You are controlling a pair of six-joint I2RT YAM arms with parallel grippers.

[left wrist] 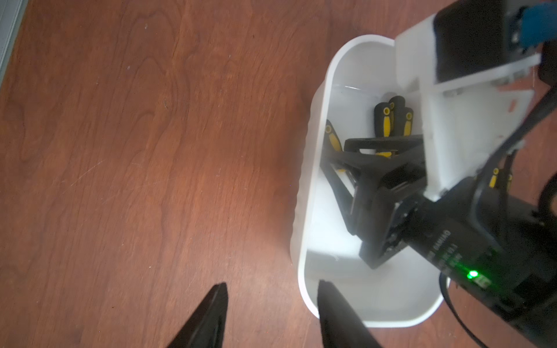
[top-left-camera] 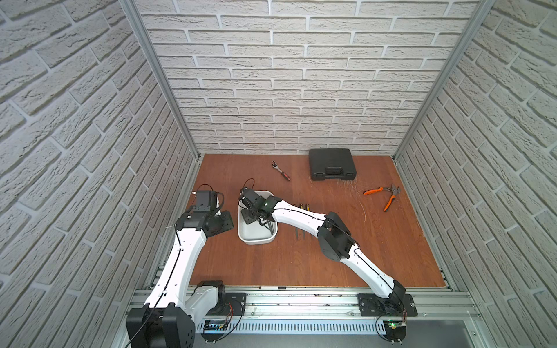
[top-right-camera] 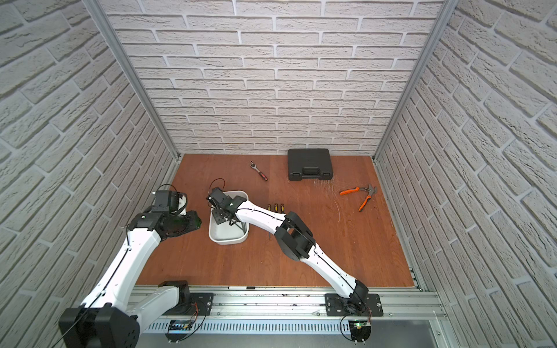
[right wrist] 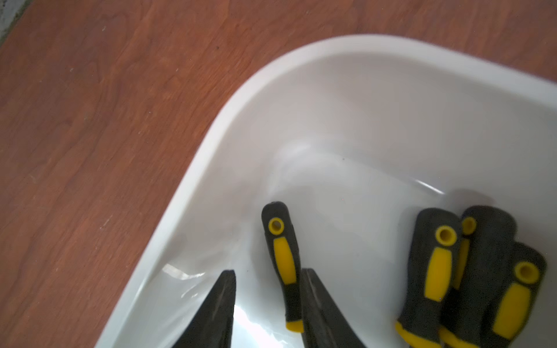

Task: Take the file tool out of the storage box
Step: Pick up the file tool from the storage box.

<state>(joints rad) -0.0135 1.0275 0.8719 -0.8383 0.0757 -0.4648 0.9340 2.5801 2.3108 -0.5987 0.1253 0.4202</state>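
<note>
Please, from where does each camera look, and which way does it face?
Top views: high above the base, facing down over the table; the left arm and right arm show.
Left wrist: on the left arm, facing down beside the storage box; the left gripper tips show, plus the right arm.
Right wrist: on the right arm, facing into the box at the file tools; the right gripper tips show.
Shared: both wrist views see the box and the file tools.

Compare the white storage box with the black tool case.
The storage box is white; the tool case is black. The storage box is open-topped, holding file tools; the tool case is shut. The tool case has a handle; the storage box none. Both sit on the table.
</note>
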